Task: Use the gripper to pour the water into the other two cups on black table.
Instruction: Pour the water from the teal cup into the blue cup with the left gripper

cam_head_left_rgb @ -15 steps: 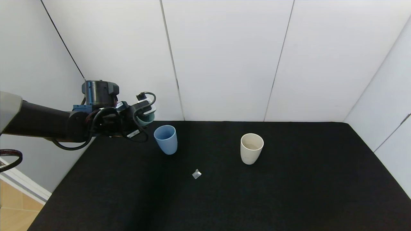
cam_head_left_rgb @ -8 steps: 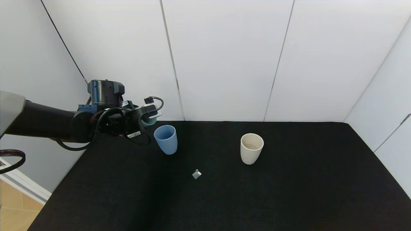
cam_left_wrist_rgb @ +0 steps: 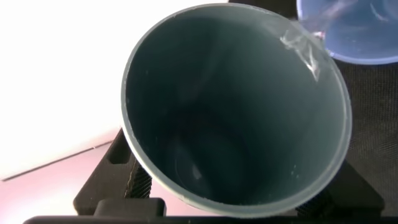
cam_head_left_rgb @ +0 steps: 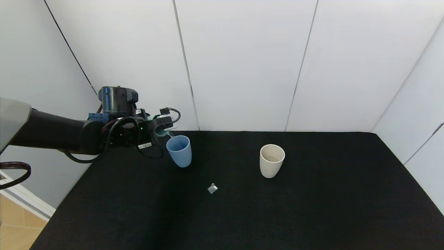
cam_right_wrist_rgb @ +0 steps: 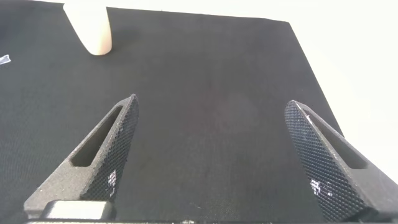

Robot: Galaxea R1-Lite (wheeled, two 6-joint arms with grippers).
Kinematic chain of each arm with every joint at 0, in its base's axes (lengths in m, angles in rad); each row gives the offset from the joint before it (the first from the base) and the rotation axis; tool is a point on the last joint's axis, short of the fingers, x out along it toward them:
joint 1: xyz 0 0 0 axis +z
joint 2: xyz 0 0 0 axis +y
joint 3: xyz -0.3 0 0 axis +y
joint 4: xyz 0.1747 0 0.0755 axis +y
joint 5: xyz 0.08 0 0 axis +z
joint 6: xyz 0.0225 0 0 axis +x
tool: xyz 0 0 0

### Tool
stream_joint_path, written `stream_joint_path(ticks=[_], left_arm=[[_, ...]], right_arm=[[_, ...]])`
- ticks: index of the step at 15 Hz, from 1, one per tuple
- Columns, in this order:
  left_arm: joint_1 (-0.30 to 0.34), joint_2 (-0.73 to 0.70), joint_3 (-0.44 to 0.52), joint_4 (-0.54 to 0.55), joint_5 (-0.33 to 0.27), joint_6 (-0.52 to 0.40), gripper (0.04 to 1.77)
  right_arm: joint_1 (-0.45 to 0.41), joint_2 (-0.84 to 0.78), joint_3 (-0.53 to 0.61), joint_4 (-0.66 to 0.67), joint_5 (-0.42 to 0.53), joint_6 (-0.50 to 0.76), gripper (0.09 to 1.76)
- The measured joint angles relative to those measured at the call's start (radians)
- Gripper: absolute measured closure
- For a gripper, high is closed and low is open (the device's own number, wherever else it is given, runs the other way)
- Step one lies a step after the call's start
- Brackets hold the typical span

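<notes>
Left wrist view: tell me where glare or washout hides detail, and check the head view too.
Left wrist view: the background beside the teal cup is blown out white; water glints at its rim. Head view: evenly lit, the black table showing little texture.

cups: 3 – blue cup (cam_head_left_rgb: 179, 150), beige cup (cam_head_left_rgb: 271, 160), teal cup (cam_left_wrist_rgb: 233, 109) | grippers: 2 – left gripper (cam_head_left_rgb: 160, 127), right gripper (cam_right_wrist_rgb: 227, 158) | water stream (cam_left_wrist_rgb: 303, 45): 1 | clear scrap (cam_head_left_rgb: 212, 188): 1 | table (cam_head_left_rgb: 312, 208): 1
</notes>
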Motion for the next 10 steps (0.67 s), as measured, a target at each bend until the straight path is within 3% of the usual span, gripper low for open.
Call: stream_joint_path(ticks=[10], left_arm=[[-0.025, 0.008, -0.006, -0.007, 0.037, 0.038, 0.62]], right_arm=[[0.000, 0.000, 0.000, 0.000, 0.000, 0.000, 0.14]])
